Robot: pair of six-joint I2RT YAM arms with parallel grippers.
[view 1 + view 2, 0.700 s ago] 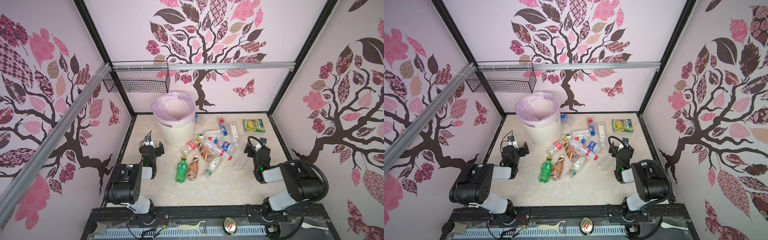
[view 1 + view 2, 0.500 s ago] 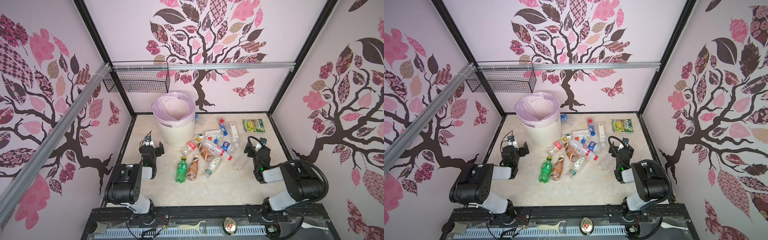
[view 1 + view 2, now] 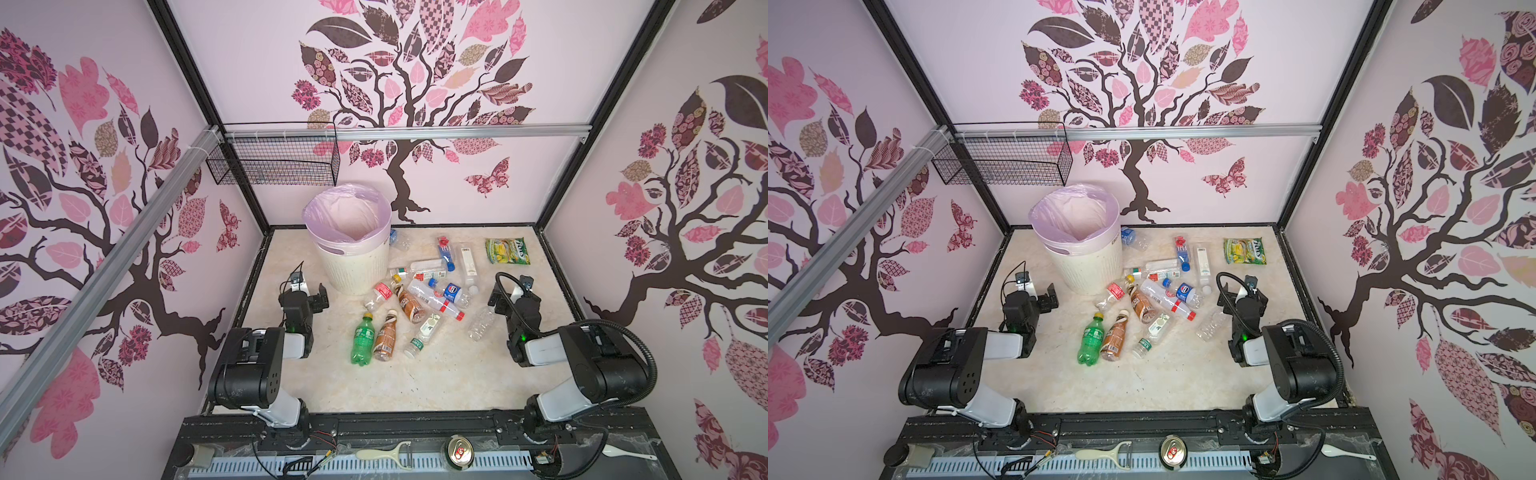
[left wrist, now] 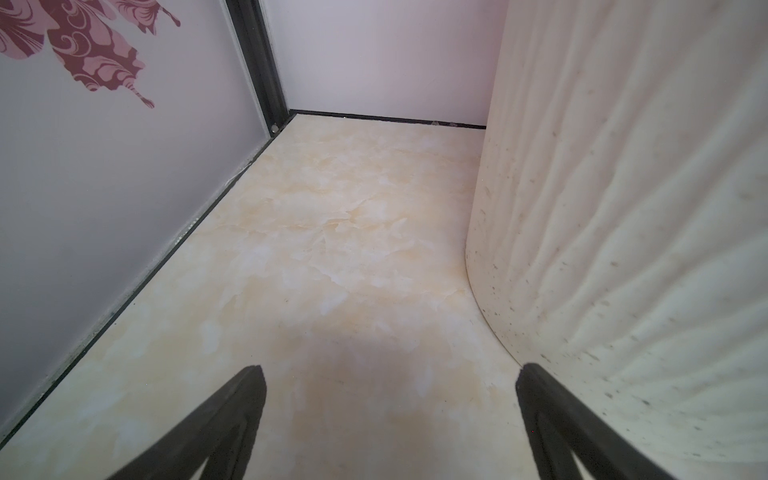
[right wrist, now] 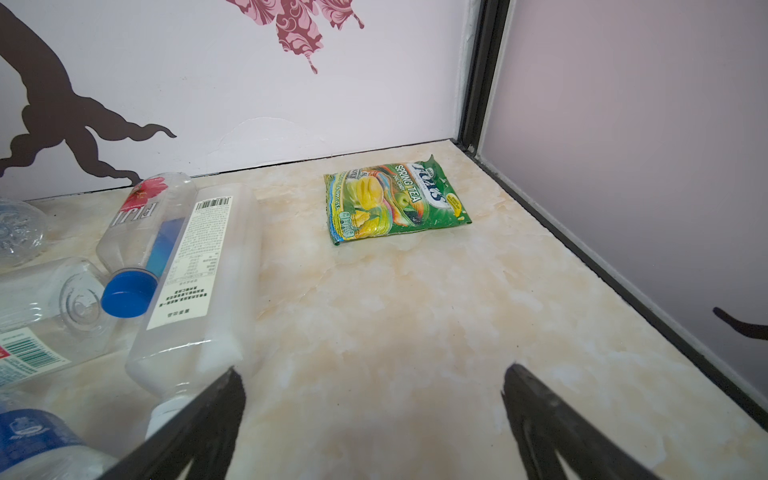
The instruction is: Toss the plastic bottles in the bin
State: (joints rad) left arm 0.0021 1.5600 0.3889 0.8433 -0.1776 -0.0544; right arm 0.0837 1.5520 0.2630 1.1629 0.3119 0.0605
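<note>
Ribbed round bin [image 3: 353,266], clear plastic bottles [image 3: 419,299]

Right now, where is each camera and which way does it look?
Top views: high in front, looking down at bin, plastic bottles; both arms show.
Left wrist: on left arm, facing back corner beside bin; open left claw.
Right wrist: on right arm, facing candy packet; open right claw.
Shared: candy packet, in both top views too.
</note>
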